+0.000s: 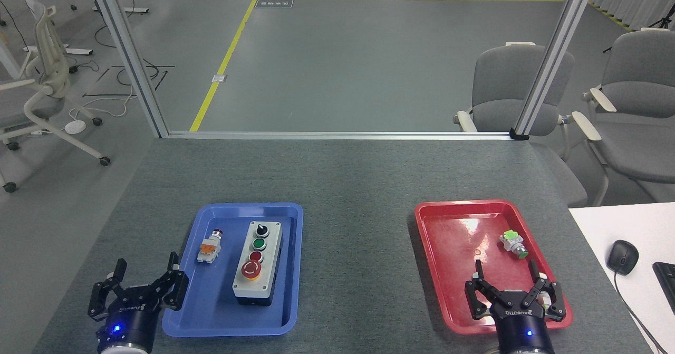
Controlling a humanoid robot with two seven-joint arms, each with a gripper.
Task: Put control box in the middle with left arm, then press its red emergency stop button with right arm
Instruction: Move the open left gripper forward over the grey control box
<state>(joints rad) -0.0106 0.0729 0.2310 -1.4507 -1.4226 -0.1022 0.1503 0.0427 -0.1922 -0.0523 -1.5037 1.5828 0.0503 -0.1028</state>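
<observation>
You are looking down on a dark-grey felt tabletop (348, 185) with a grey floor and chairs beyond. At the near edge your left gripper (140, 285) hangs just off the blue tray's (211, 322) near left corner, fingers spread, holding nothing. Your right gripper (514, 290) hangs over the red tray's (448, 238) near edge, also spread and empty. The control box (258, 263) lies inside the blue tray toward its right side, its emergency stop button (251, 270) at the near end. A small loose switch (209, 248) lies left of it. The bare middle (356, 269) between the trays is free. Reaching in from the left, you may knock that switch, or catch the box on the tray rim and tip it.
</observation>
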